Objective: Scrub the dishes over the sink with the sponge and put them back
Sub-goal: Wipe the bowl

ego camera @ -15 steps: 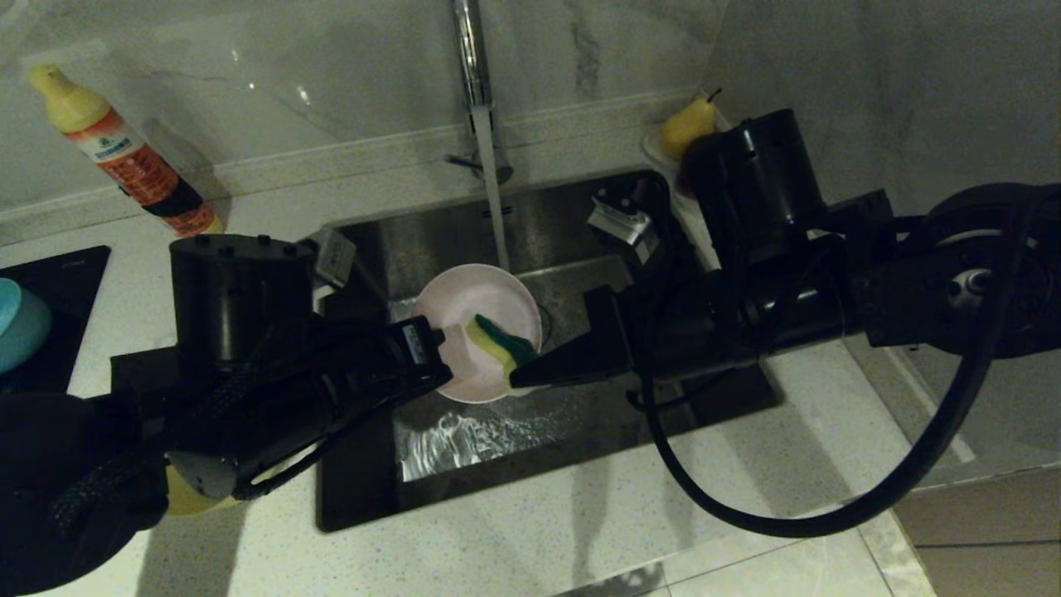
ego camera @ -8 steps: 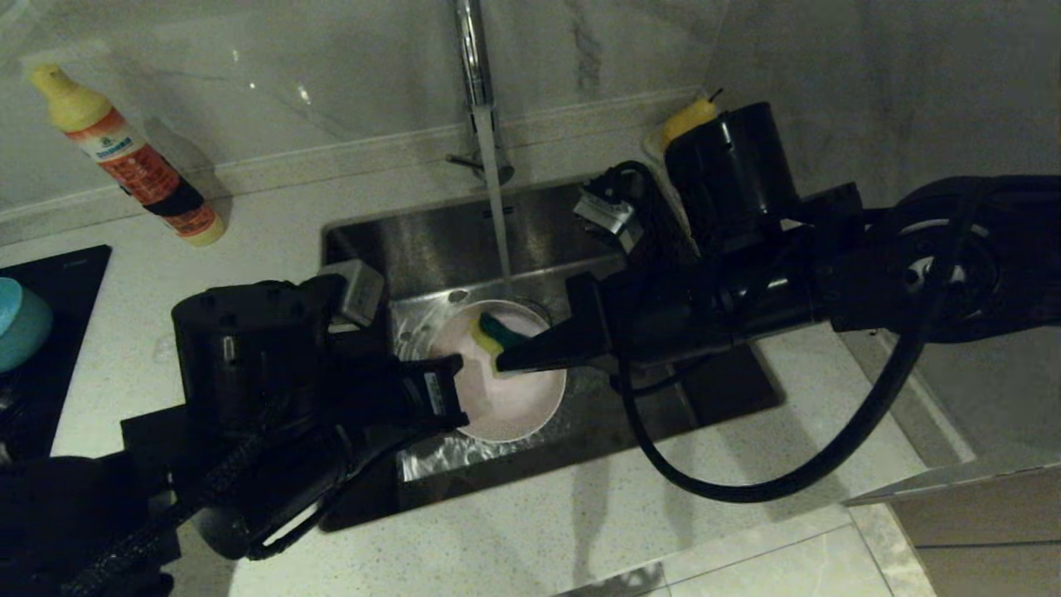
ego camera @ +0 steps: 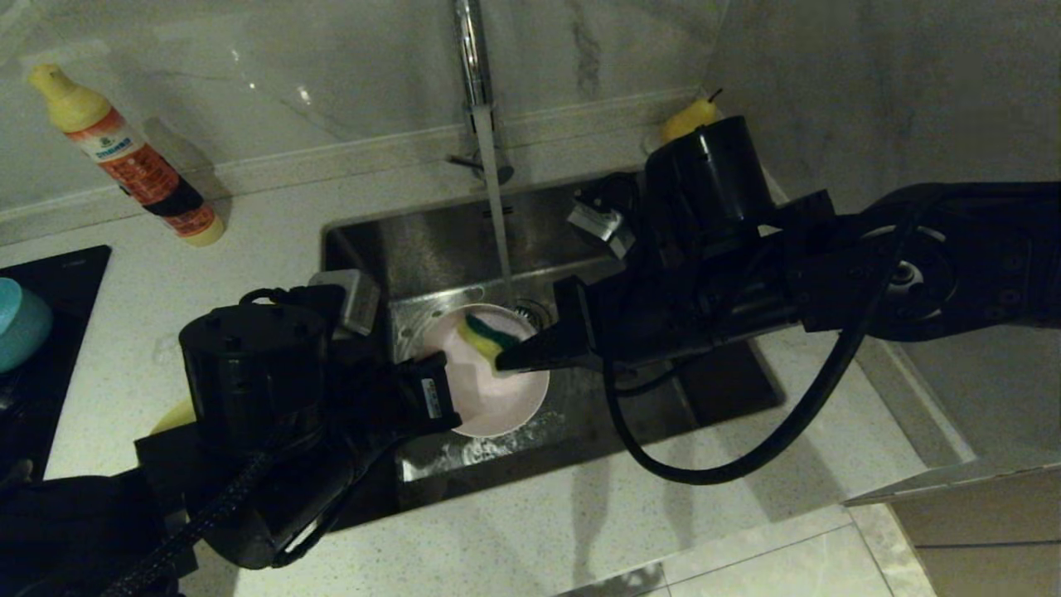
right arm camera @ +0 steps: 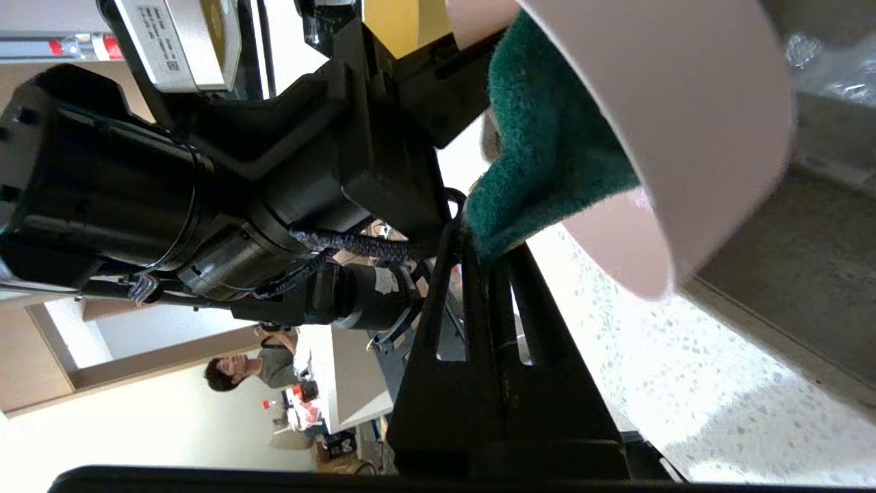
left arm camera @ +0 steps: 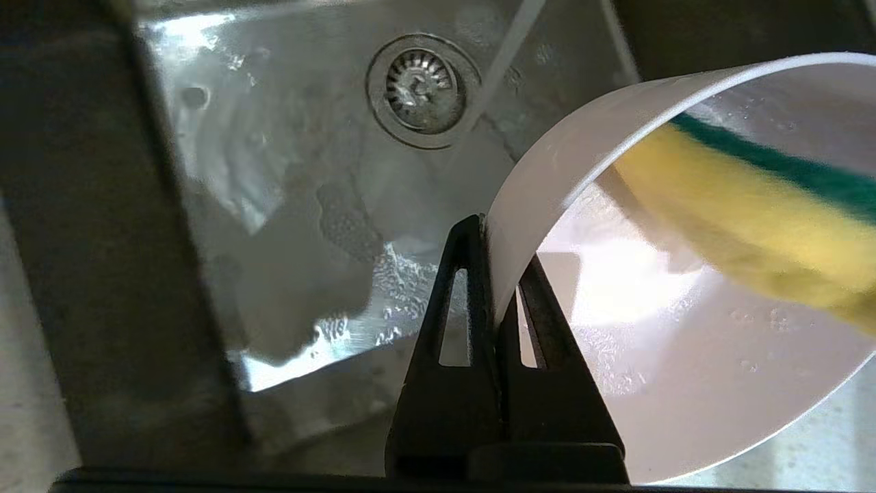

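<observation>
Over the sink (ego camera: 431, 240) I hold a pale pink bowl (ego camera: 497, 398), tilted, beside the running water. My left gripper (ego camera: 438, 369) is shut on its rim, one finger inside and one outside, as the left wrist view shows with the gripper (left arm camera: 496, 274) on the bowl (left arm camera: 684, 356). The right gripper (ego camera: 507, 362) is shut on the sponge (ego camera: 487, 332) and presses it against the bowl's inner wall. In the wrist views the sponge shows its yellow foam (left arm camera: 739, 205) and its green side (right arm camera: 540, 150) against the bowl (right arm camera: 684, 103), above the right gripper (right arm camera: 489, 250). A light blue bowl (ego camera: 16, 323) and part of a yellow bowl (ego camera: 170, 414) sit at the left.
The chrome tap (ego camera: 471, 58) runs water toward the drain strainer (left arm camera: 421, 89). A detergent bottle (ego camera: 124, 157) stands on the counter at the back left, beside the black stove top (ego camera: 50, 282). A yellow pear (ego camera: 688, 118) shows behind the right arm.
The left gripper has lowered the pink bowl deeper into the sink and tipped it. The right gripper has followed, sliding the sponge across the bowl's inside.
</observation>
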